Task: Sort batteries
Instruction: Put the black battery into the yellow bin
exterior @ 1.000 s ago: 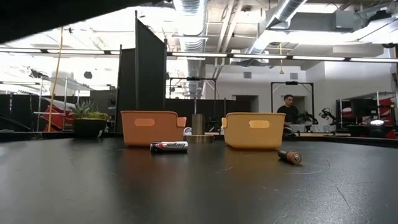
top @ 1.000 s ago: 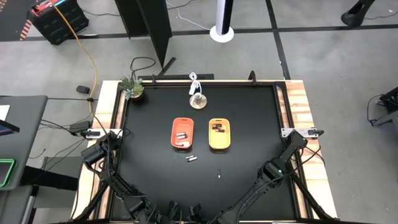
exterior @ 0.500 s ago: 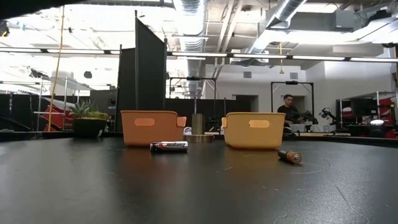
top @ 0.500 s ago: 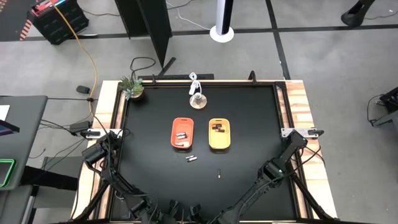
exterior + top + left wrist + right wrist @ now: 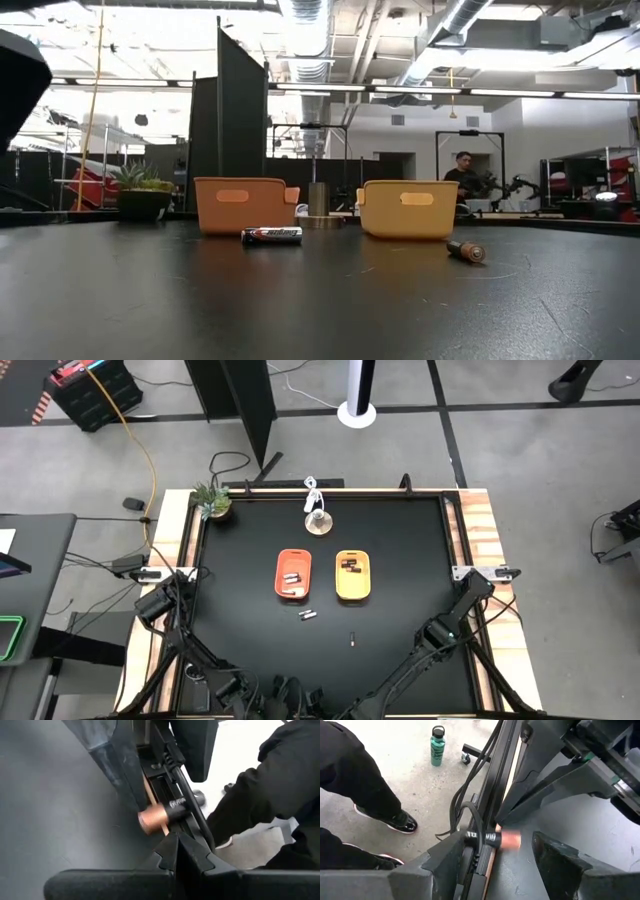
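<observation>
- Left gripper (image 5: 176, 851): parked at the near table edge, fingers pressed together, nothing between them. A person's dark trouser leg (image 5: 280, 775) shows just beyond the edge.
- Right gripper (image 5: 495, 857): also parked at the near edge, fingers spread apart and empty. A person's shoes (image 5: 400, 822) and a green bottle (image 5: 437, 746) are on the floor beyond.
- Dark battery (image 5: 352, 639): loose on the black table (image 5: 410, 560), near side of the yellow tray.
- Battery pair (image 5: 307, 615): lying side by side, just on the near side of the orange tray, apart from it.
- Orange tray (image 5: 293, 574): silvery batteries (image 5: 292, 578) inside.
- Yellow tray (image 5: 352, 576): beside the orange one; dark batteries (image 5: 349, 565) inside at its far end.
- Small plant (image 5: 213, 500): far left corner.
</observation>
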Available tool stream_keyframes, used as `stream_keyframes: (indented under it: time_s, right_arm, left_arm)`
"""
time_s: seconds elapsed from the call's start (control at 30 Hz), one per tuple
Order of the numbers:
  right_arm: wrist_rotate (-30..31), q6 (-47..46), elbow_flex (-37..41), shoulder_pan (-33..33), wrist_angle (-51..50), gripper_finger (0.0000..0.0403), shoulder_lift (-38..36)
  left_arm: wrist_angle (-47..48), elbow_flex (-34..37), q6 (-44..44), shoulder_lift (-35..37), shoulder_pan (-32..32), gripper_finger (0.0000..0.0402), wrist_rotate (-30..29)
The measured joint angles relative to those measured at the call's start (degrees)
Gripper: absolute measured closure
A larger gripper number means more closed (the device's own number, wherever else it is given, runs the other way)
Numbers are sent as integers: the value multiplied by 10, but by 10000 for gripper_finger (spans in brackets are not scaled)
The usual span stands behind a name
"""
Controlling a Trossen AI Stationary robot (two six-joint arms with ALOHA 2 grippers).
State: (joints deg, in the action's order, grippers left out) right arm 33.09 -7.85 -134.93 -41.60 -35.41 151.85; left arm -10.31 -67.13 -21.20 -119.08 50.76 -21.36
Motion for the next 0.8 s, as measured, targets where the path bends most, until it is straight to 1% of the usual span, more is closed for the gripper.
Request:
stream_keyframes:
  time_s: [0.2,0.4,0.8]
  right_arm:
    - [3,0,0,-2,0,147,0]
    - [9,4,0,-6,-1,147,-1]
    - [13,1,-1,-12,-34,147,-23]
  left_arm:
    - [-1,0,-1,0,-13,398,-9]
    - [5,0,3,0,-19,398,-38]
    - [-9,0,3,0,-19,398,-37]
